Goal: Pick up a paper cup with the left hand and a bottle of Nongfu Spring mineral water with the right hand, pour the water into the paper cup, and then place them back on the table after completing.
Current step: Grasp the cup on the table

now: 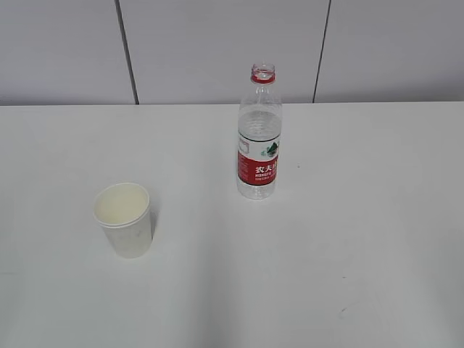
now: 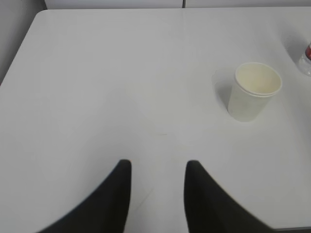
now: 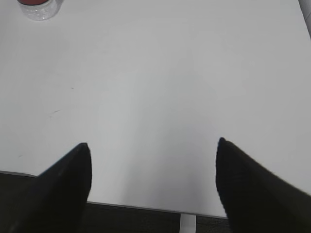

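A white paper cup (image 1: pixel 123 220) stands upright on the white table (image 1: pixel 348 239), left of centre; it also shows in the left wrist view (image 2: pixel 253 91), ahead and right of my left gripper. A clear Nongfu Spring bottle (image 1: pixel 259 138) with a red label and no cap stands upright behind centre, partly filled with water. Its base shows in the right wrist view (image 3: pixel 39 8), at the top left. My left gripper (image 2: pixel 158 167) is open and empty above the table. My right gripper (image 3: pixel 153 145) is wide open and empty over the table's front edge. Neither arm shows in the exterior view.
A grey panelled wall (image 1: pixel 217 43) runs behind the table. The table's front edge (image 3: pixel 146 208) with dark floor below it shows in the right wrist view. The table's left edge (image 2: pixel 19 53) shows in the left wrist view.
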